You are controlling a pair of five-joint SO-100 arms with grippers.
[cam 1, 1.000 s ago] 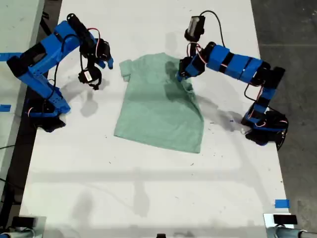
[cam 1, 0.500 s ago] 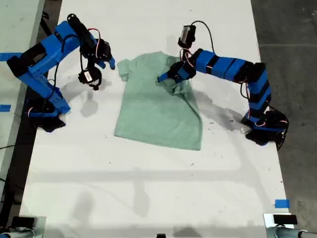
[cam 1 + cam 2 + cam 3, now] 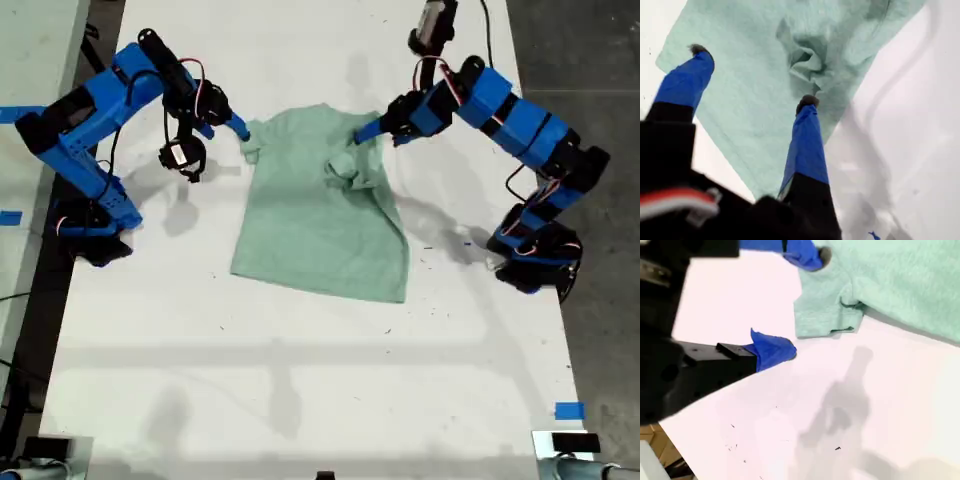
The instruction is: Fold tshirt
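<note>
Folding has barely begun: the tshirt (image 3: 322,210) lies mostly flat on the bench (image 3: 300,380), one sleeve bunched inward, my first gripper (image 3: 752,75) and second gripper (image 3: 805,302) both spread and empty.

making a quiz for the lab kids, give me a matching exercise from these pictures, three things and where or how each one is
Things:
1. tshirt
2. my first gripper
3. my second gripper

States:
a. open, beside a sleeve at the exterior view's left
b. lying on the white table, bunched near the collar
c. open, above the bunched cloth

Pairs: 1-b, 2-c, 3-a
</note>
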